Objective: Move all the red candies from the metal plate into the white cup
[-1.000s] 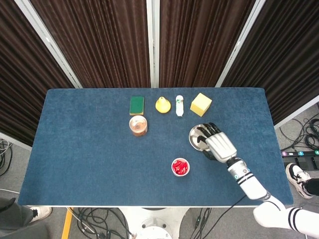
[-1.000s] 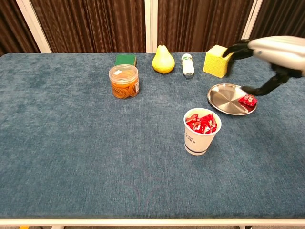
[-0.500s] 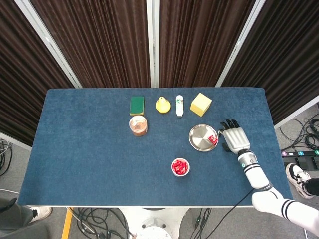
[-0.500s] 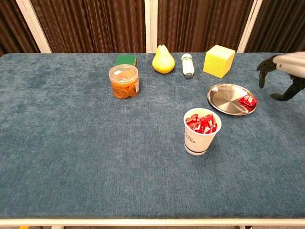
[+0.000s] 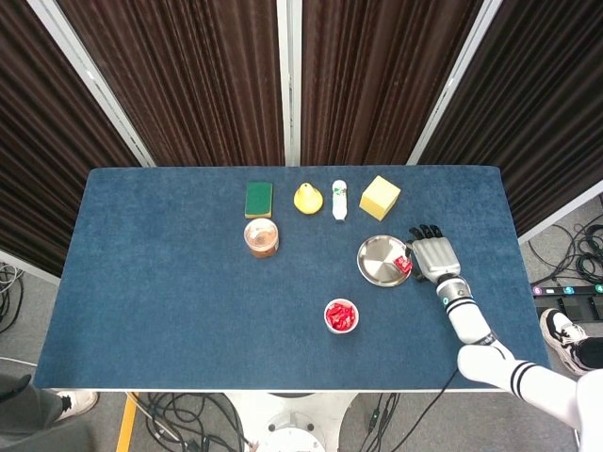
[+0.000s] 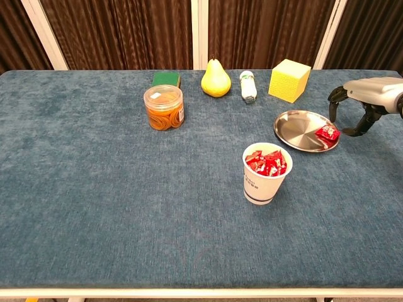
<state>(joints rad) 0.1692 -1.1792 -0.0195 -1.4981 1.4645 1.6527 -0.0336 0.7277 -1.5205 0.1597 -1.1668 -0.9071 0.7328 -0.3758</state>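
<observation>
Since the frame 0.5 s ago, the right hand (image 6: 364, 100) has come back in toward the metal plate (image 6: 296, 129); 1.0 s ago it hung right over the plate. Now it hovers just beside the plate's right rim, palm down, fingers (image 6: 332, 100) spread and curved downward, holding nothing. From the head view the same hand (image 5: 434, 256) sits close against the plate's (image 5: 376, 259) right edge.

Nearest the robot, the white cup (image 6: 267, 174) stands upright on the blue desk (image 6: 94, 207), filled near its brim with red candies (image 6: 266, 162); in the head view the cup (image 5: 341, 316) lies in front of the plate and slightly left of it. Behind it, 1 red candy (image 6: 327, 133) rests on the right edge of the plate, just left of the hand's fingertips and not touched by them.

Further left, an orange jar (image 6: 164, 107) with a clear lid stands upright. Along the far side run 4 things in a row: a green sponge (image 6: 165, 78), a yellow pear (image 6: 215, 80), a small white bottle (image 6: 247, 85) lying on its side, and a yellow cube (image 6: 289, 80).

No left hand shows in either view.
</observation>
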